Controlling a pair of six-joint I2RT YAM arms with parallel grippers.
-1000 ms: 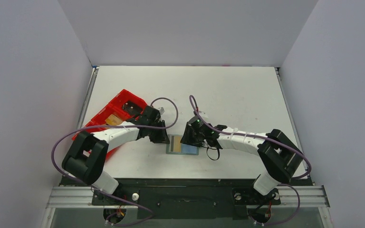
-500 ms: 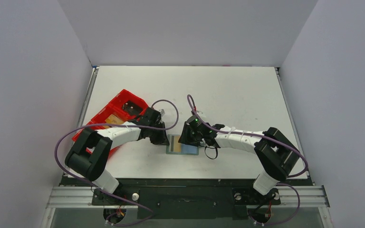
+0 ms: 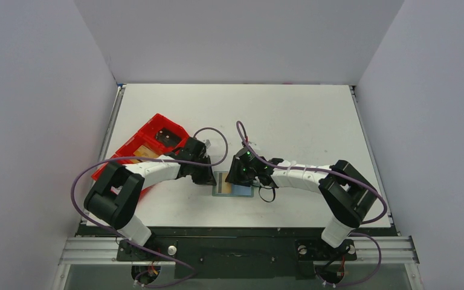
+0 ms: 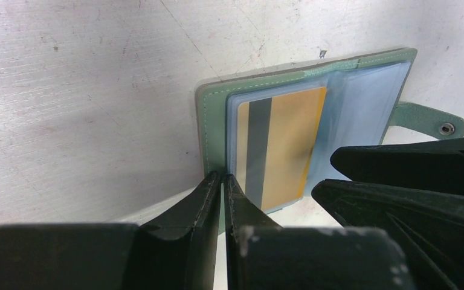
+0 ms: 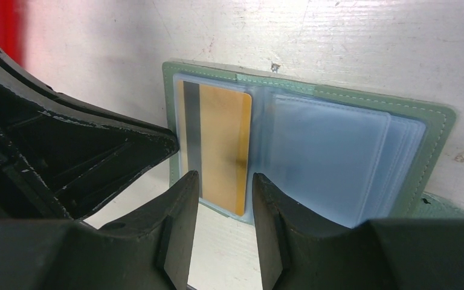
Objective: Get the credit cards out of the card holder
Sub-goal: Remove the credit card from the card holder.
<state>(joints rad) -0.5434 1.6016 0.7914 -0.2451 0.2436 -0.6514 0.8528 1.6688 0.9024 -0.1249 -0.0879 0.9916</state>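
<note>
The grey-green card holder [image 3: 233,189] lies open and flat on the table between my two grippers. A tan-gold card [image 5: 220,145] with a dark stripe sits in the left clear sleeve. The right sleeves [image 5: 326,157] look bluish; I cannot tell a card apart in them. My left gripper [image 4: 222,178] is shut, its tips resting on the holder's left cover edge [image 4: 208,133]. My right gripper [image 5: 223,178] is open, and its jaws stand on either side of the gold card's near edge without closing on it. The holder's side tab [image 4: 426,121] points right.
A long red plastic tray [image 3: 151,142] with a few items inside lies to the left, behind the left arm. White walls enclose the table on three sides. Purple cables loop above both wrists.
The right arm has shifted slightly left, bringing its gripper closer over the holder. The left gripper has barely moved. The holder has stayed in place.
</note>
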